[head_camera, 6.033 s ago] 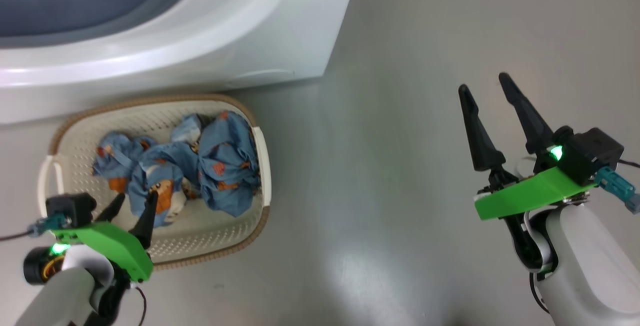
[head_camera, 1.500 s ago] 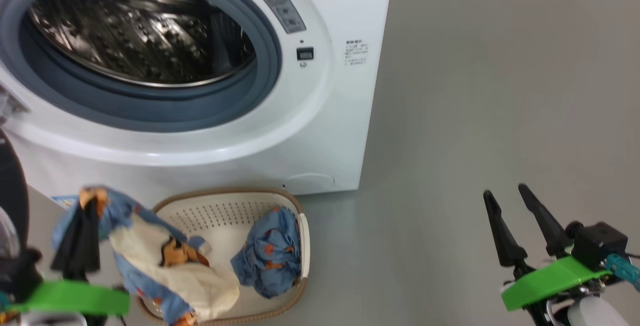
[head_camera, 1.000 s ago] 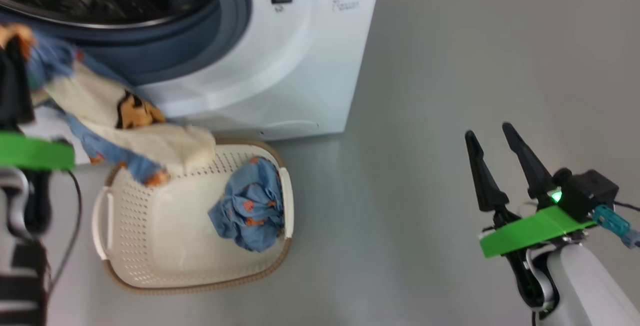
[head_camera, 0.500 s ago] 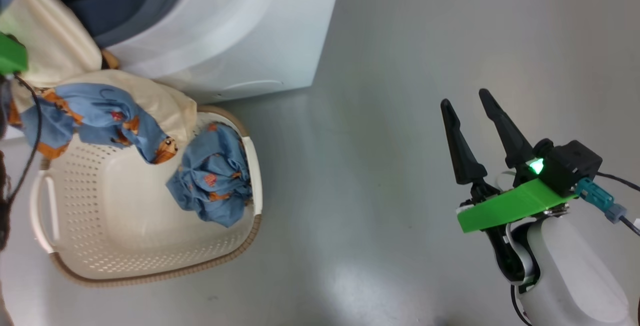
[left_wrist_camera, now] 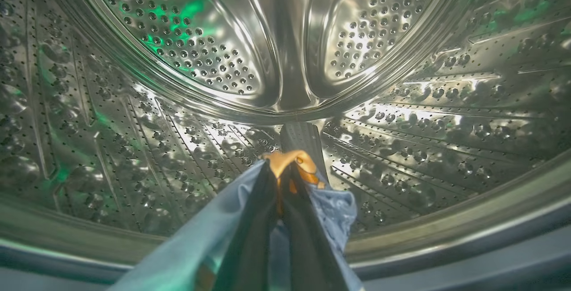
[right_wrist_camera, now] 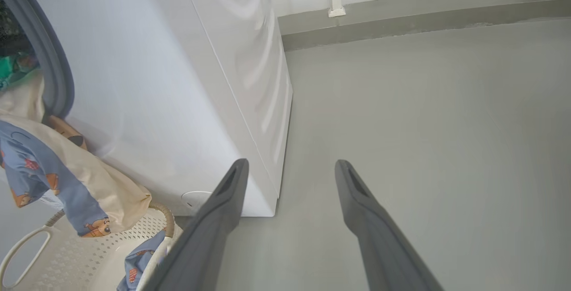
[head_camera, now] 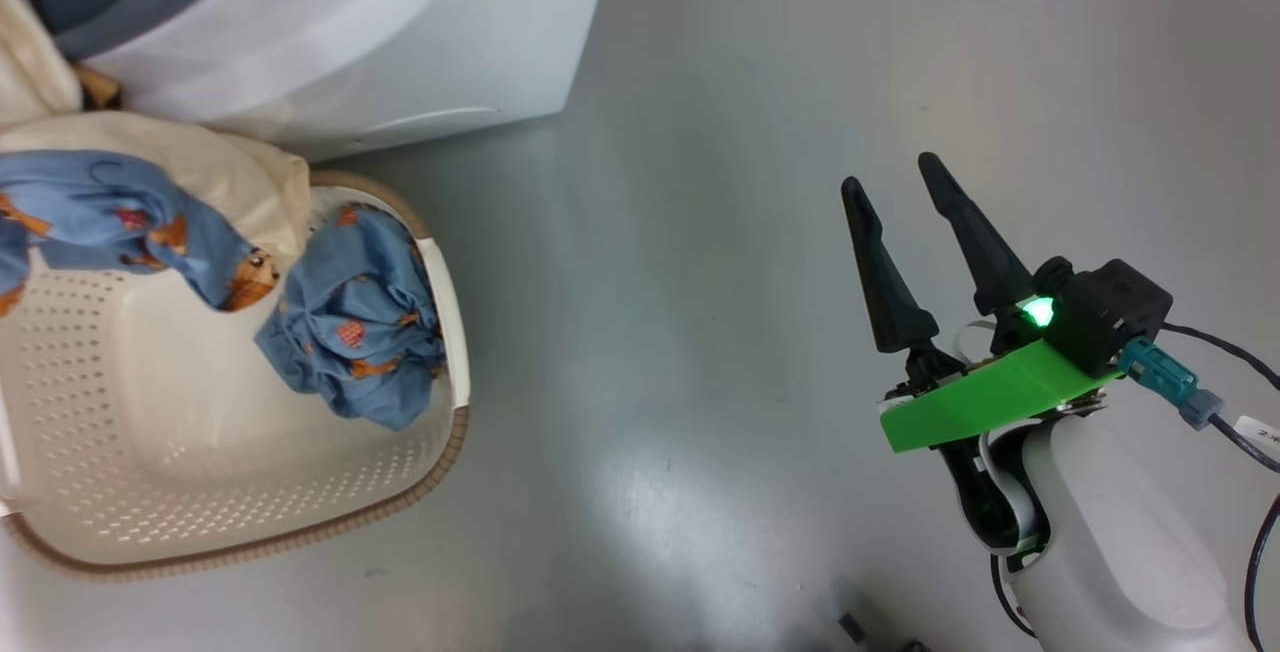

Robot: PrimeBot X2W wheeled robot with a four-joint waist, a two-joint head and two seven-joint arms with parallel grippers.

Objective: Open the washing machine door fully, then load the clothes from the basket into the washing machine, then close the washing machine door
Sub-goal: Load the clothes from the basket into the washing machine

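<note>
In the left wrist view my left gripper [left_wrist_camera: 280, 171] is inside the washing machine's steel drum [left_wrist_camera: 285, 59], shut on a light blue garment [left_wrist_camera: 209, 246] with an orange patch at the fingertips. That garment [head_camera: 130, 212] trails out of the washing machine [head_camera: 400, 32] over the cream basket [head_camera: 200, 492], showing its cream lining. Another bunched blue garment [head_camera: 350, 332] lies against the basket's right wall. My right gripper [head_camera: 889, 175] hangs open over bare floor to the right, holding nothing. The washing machine door is out of view.
Grey floor [head_camera: 700, 232] stretches right of the machine and the basket. In the right wrist view the machine's white side [right_wrist_camera: 250, 81] stands left of my open fingers [right_wrist_camera: 357, 201], with a low wall ledge [right_wrist_camera: 401, 18] behind.
My left gripper has carried the garment up from the basket into the drum opening. The head camera has swung down and right. The right gripper stays open.
</note>
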